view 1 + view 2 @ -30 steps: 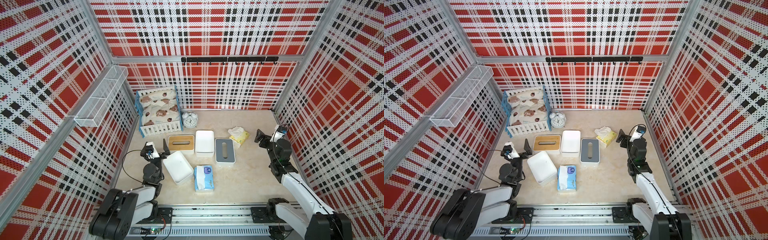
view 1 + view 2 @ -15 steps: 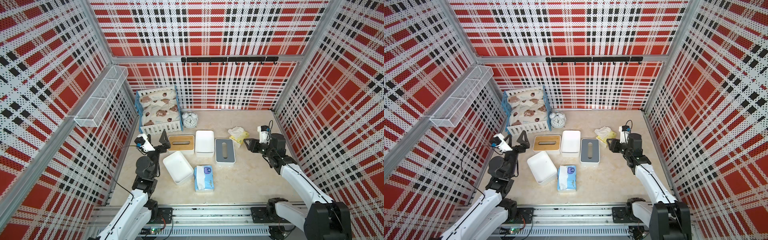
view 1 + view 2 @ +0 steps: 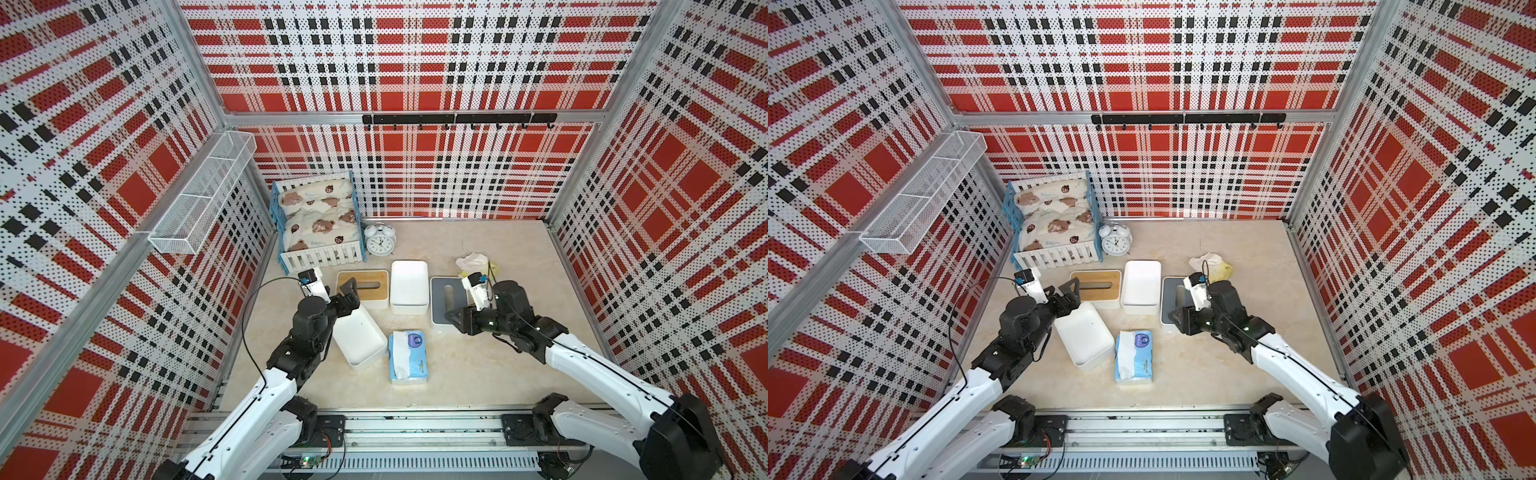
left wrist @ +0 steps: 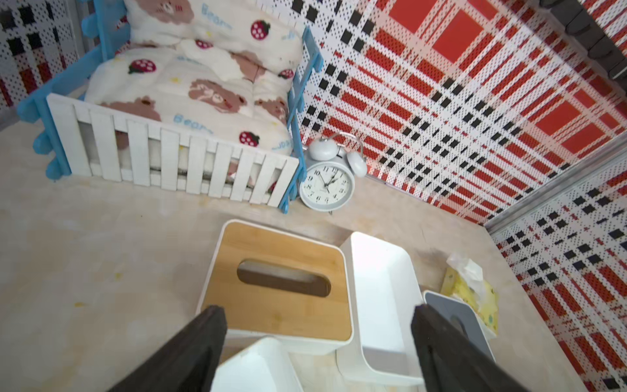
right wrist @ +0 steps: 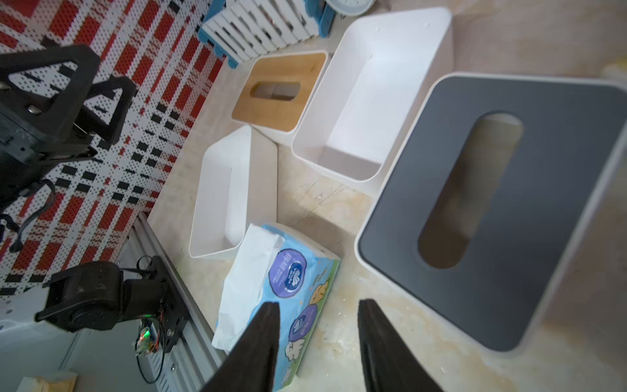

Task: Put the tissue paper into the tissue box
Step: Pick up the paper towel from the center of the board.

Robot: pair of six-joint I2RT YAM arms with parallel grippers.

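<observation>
Marbled tabletop [image 3: 478, 374], blue tissue pack [image 3: 407, 356], perhaps torn open

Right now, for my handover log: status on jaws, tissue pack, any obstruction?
Left gripper: jaws wide, empty. Right gripper: jaws apart, empty. Tissue pack flat beside open white box, untouched. Nothing covering it.

- Doll bed [image 3: 322, 259], with a blue frame and white slats: in the far left corner of the desk [image 3: 478, 374].
- Bear-print blanket [image 3: 316, 216]: lies in the bed.
- Alarm clock [image 3: 380, 241]: upright, just beside the bed.
- Wire basket [image 3: 203, 195]: on the left wall.
- Black hook rail [image 3: 457, 119]: on the back wall.
</observation>
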